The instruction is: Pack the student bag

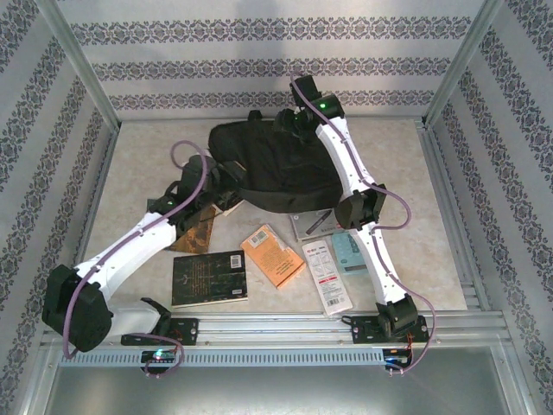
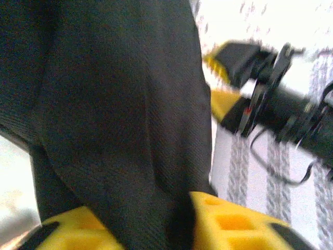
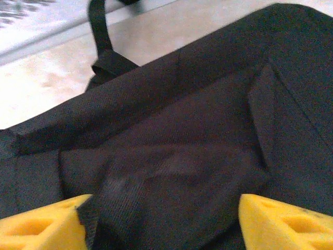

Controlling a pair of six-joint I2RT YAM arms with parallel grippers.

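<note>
The student bag (image 1: 268,169) is a large black fabric backpack lying at the back middle of the table. My left gripper (image 1: 223,188) is at its left edge. In the left wrist view its yellow fingers (image 2: 234,221) stand apart, and a fold of the bag (image 2: 114,104) hangs loosely between them; the gripper (image 2: 151,229) is open. My right gripper (image 1: 290,126) is over the bag's far top edge. It (image 3: 161,219) is open wide, and bag fabric (image 3: 197,130) lies between the fingers. A bag strap (image 3: 101,36) trails onto the table.
In front of the bag lie a dark book (image 1: 209,278), an orange book (image 1: 272,255), a brown book (image 1: 200,232) under the left arm, a grey booklet (image 1: 313,225), a white pack (image 1: 327,281) and a teal item (image 1: 350,252). Patterned walls enclose the table.
</note>
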